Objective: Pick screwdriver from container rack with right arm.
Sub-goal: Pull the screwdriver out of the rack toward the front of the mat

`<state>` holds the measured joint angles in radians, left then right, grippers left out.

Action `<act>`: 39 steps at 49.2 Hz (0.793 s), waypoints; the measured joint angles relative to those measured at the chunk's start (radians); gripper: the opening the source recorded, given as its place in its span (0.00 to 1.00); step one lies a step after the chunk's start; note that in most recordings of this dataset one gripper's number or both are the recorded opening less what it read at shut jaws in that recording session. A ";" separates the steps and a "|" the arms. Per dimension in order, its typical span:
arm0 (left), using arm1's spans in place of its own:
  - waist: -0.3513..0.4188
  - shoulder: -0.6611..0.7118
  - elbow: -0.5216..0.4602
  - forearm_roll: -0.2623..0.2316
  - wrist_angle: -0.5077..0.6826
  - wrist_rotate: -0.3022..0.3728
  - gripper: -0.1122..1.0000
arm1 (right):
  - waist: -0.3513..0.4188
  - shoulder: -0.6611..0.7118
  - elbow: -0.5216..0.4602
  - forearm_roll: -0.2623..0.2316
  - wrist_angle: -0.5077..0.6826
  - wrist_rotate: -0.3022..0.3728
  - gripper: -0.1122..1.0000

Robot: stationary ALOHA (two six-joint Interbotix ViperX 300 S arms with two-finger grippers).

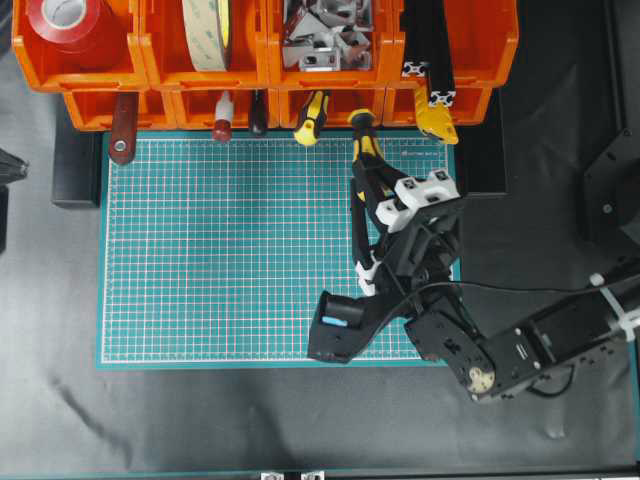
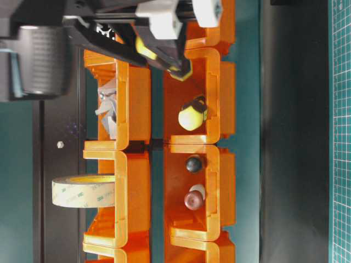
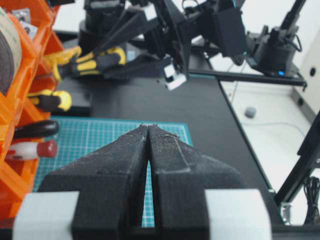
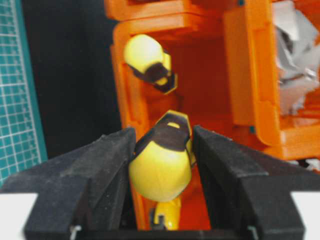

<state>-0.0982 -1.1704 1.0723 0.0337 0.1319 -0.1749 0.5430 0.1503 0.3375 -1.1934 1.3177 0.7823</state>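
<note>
Green mat [image 1: 200, 250]: right tool [image 1: 362, 165] grips screwdriver [image 1: 364, 140].

Work surface: my matte black desk [image 1: 250, 420], wrinkled near its front edge.
Mat: green gridded cutting mat [image 1: 230, 250], mid-desk, reaching toward the back edge.
Beyond the desk's edge: white floor [image 3: 260, 130], brightly lit.

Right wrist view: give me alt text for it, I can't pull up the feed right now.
The right gripper is closed on the yellow-and-black handle of the screwdriver, one black finger on each side, at the mouth of an orange bin in the container rack. A second, stubbier yellow-and-black handle sits deeper in the same bin, with green mat at far left.
</note>
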 measured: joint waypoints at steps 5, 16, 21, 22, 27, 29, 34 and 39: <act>0.000 0.000 0.000 -0.002 0.000 0.000 0.10 | 0.037 0.000 -0.028 0.000 0.037 -0.002 0.45; 0.000 0.000 0.002 -0.002 0.000 0.000 0.10 | 0.137 -0.002 -0.100 0.000 0.103 -0.002 0.45; 0.002 -0.003 0.000 0.000 0.000 0.002 0.10 | 0.186 0.000 -0.137 0.000 0.115 -0.003 0.45; 0.000 -0.003 0.000 -0.002 0.000 0.000 0.10 | 0.195 -0.002 -0.144 0.000 0.120 -0.003 0.45; 0.000 -0.006 0.002 0.000 0.000 0.000 0.10 | 0.249 0.000 -0.186 0.000 0.138 -0.009 0.44; 0.000 -0.009 0.002 -0.002 0.002 0.000 0.10 | 0.272 -0.002 -0.202 -0.005 0.143 -0.014 0.44; 0.000 -0.014 0.002 -0.002 0.000 0.000 0.10 | 0.322 0.002 -0.250 -0.020 0.144 -0.051 0.42; 0.000 -0.026 0.000 0.000 0.000 0.000 0.10 | 0.370 0.026 -0.311 -0.025 0.141 -0.133 0.42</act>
<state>-0.0982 -1.1965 1.0723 0.0337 0.1319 -0.1749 0.9127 0.1764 0.0261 -1.2180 1.4588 0.6489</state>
